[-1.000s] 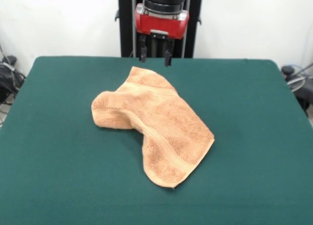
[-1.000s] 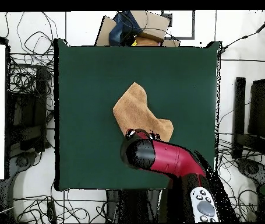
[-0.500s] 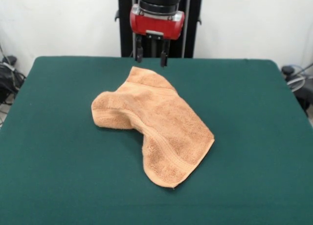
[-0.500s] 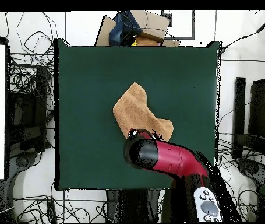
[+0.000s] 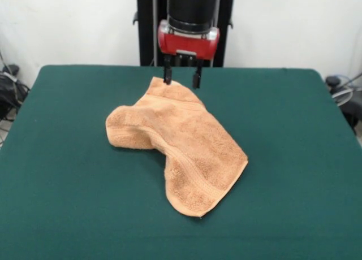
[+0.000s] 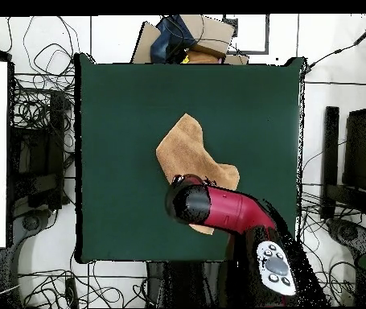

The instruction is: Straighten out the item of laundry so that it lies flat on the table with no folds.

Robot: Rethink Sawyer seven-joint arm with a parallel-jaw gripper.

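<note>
Towel (image 5: 175, 144) lies mid-bench (image 5: 68, 203), rumpled and folded over itself. Gripper (image 5: 181, 79) spread, hovering at towel's far corner, gripping nothing. Terry looks soft, light, limp; likely best pinched at a free corner and drawn outward.

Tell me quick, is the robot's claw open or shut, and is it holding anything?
Gripper: open, holding nothing; its two fingers hang apart just over the far corner of the towel.
</note>
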